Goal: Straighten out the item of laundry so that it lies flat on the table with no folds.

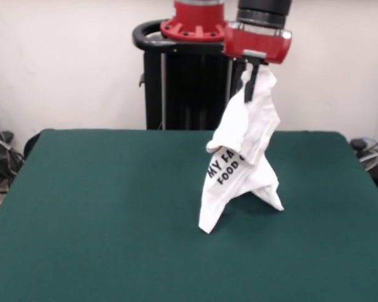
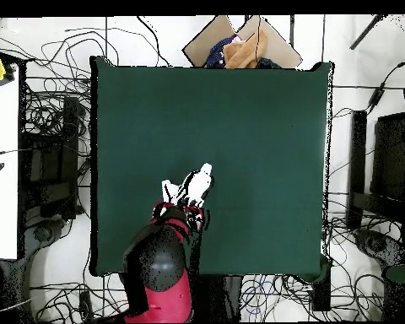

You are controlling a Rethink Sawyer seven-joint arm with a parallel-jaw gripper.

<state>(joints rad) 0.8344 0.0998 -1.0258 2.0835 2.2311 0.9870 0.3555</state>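
The white T-shirt (image 1: 242, 160) with black lettering hangs from my gripper (image 1: 252, 80), which is shut on its top edge high above the green table (image 1: 101, 214). The shirt drapes down in a bunched, folded column. Its two lower corners touch the table right of centre. In the overhead view the shirt (image 2: 197, 184) shows as a small white patch just beyond my gripper (image 2: 182, 213), near the middle of the table. The coloured print is hidden in the folds.
The black pedestal (image 1: 183, 82) stands behind the table's far edge. A cardboard box (image 2: 240, 46) with cloth in it sits past the table's far side in the overhead view. Cables (image 2: 45, 152) lie on the floor around the table.
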